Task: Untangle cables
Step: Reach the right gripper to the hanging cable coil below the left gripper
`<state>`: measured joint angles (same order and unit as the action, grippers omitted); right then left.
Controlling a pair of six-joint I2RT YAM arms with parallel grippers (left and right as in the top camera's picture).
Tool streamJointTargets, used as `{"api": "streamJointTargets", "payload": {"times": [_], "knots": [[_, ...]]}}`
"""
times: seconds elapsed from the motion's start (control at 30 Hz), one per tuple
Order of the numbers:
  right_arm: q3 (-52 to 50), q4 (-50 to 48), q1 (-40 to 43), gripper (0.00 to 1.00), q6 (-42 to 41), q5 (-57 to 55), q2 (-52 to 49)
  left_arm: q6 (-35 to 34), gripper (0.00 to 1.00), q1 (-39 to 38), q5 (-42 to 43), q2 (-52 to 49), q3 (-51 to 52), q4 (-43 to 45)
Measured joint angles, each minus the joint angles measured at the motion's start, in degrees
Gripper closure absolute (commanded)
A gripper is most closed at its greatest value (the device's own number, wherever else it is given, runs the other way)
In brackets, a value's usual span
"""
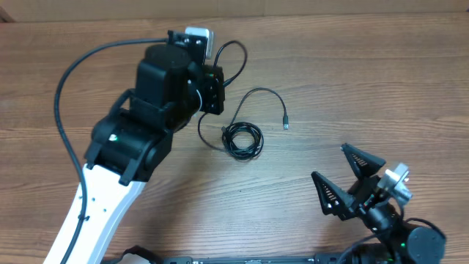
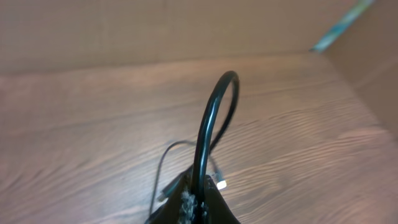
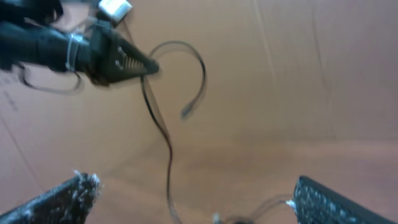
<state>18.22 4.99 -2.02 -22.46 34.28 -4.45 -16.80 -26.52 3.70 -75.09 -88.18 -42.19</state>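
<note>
One thin black flexible cable [image 2: 203, 124] in play, maybe more; cannot separate the strands inside the small tangled coil [image 1: 242, 140]. Pinched between the closed tips of the left end effector [image 3: 149, 65], held up off the brown wood-grain surface [image 1: 366, 73] and arching above the tips in a free-standing loop. Runs down from there to the coil lying mid-surface, then out to a small plug end [image 1: 286, 123] just right of it. Judging by that arch: slightly springy, not limp. Very light, thin, probably a slick jacket, so likely to slide through the pads under pull. Spread wide and empty at the right end effector [image 1: 328, 160], near-right, well apart from the coil. Best taken at the plug end or the bare run beside it. Not at the coil: squeezing the bundle probably tightens it. No hard tugs at the plug joint.
</note>
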Motion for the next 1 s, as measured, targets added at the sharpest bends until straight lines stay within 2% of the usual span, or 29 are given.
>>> {"api": "streamJointTargets", "payload": {"times": [0.1, 0.17, 0.23, 0.3, 0.33, 0.37, 0.43, 0.57, 0.73, 1.0], "knots": [[10.29, 11.08, 0.11, 0.0, 4.07, 0.35, -7.5, 0.35, 0.96, 0.0, 1.95, 0.07, -3.96, 0.31], [20.2, 19.74, 0.11, 0.0, 8.28, 0.37, -16.39, 0.31, 0.96, 0.0, 2.6, 0.2, -4.68, 0.33], [28.92, 31.5, 0.11, 0.0, 10.82, 0.52, -24.0, -0.13, 0.96, 0.0, 3.04, 0.07, -4.74, -0.07], [34.6, 36.76, 0.11, 0.0, 11.63, 1.68, -29.44, -2.01, 0.96, 0.0, 3.54, 0.07, -4.76, 0.46], [40.54, 39.52, 0.07, 0.0, 13.57, 4.46, -38.27, -5.6, 0.96, 0.0, 5.57, 0.07, -4.79, 1.88], [42.18, 42.82, -0.72, 0.0, 15.15, 6.29, -40.57, -6.19, 0.96, 0.07, 6.45, 0.02, -4.74, 4.11], [44.26, 43.28, -5.86, 0.0, 18.05, 7.56, -49.75, -7.61, 0.96, 0.28, 7.91, -0.13, -5.27, 8.31], [43.34, 40.54, -15.65, 0.0, 20.65, 1.16, -65.33, -9.4, 0.96, 0.39, 7.28, 0.07, -5.51, 7.41], [43.17, 34.12, -26.18, 0.0, 22.03, -8.96, -71.71, -10.75, 0.96, 0.39, 3.32, 0.07, -5.51, 4.83], [43.17, 25.57, -29.29, 0.01, 22.47, -13.51, -77.07, -11.61, 0.96, 0.39, 1.36, 0.07, -5.51, 4.04]]}}
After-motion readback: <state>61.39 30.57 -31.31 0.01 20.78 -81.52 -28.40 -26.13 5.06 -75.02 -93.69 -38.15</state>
